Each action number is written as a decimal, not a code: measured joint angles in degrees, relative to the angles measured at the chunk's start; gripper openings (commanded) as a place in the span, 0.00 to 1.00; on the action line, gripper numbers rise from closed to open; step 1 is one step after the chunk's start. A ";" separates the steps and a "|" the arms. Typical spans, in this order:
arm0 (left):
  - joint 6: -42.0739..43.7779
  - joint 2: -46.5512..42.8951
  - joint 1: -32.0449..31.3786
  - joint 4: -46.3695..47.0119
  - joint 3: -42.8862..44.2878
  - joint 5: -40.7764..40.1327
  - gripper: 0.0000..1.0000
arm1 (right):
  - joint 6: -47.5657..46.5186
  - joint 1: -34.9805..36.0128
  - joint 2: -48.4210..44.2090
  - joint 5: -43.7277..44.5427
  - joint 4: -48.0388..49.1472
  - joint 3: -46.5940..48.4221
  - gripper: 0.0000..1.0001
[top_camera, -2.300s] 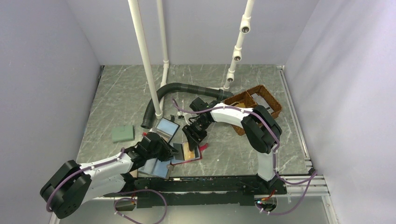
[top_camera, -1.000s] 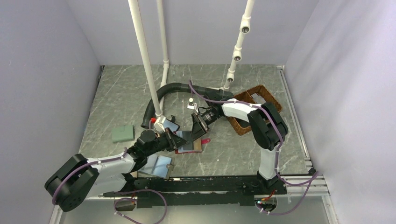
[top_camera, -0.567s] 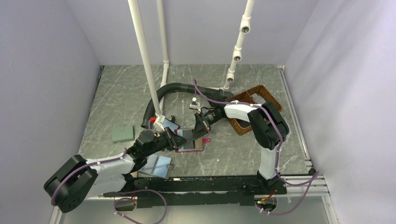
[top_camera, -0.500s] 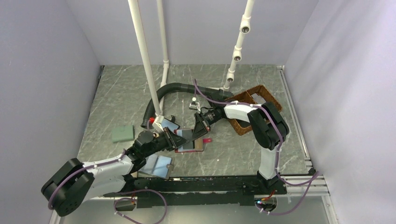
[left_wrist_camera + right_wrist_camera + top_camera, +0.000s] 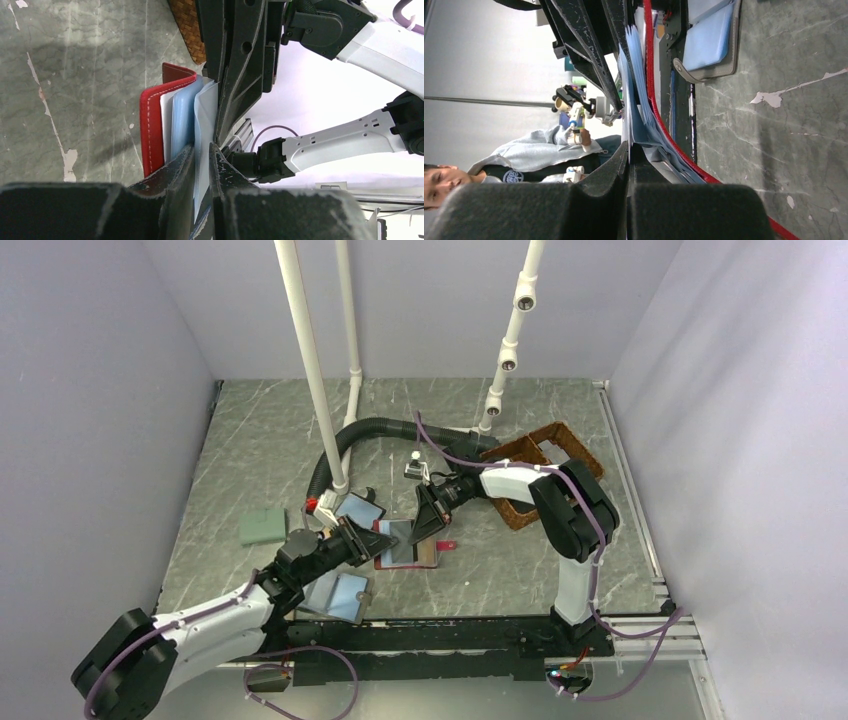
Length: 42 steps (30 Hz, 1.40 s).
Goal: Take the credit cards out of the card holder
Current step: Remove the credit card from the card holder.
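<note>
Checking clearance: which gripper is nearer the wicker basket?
Right. The right gripper grips the card holder on its basket side; left gripper grips the opposite side, farther from the wicker basket.

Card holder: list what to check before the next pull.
1. Left hand shut on a pale-blue leaf of the card holder: ok.
2. Right hand shut on it from the opposite side: ok.
3. Credit card exposed for pulling: cannot tell; none shows.
4. Which leaf the right hand grips: a pale-blue one.
5. Wicker basket apart from the holder: ok.
</note>
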 measured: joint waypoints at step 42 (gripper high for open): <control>-2.21 -13.92 0.17 -11.47 -4.59 -3.19 0.00 | -19.28 -1.92 0.48 4.85 -15.80 0.61 0.00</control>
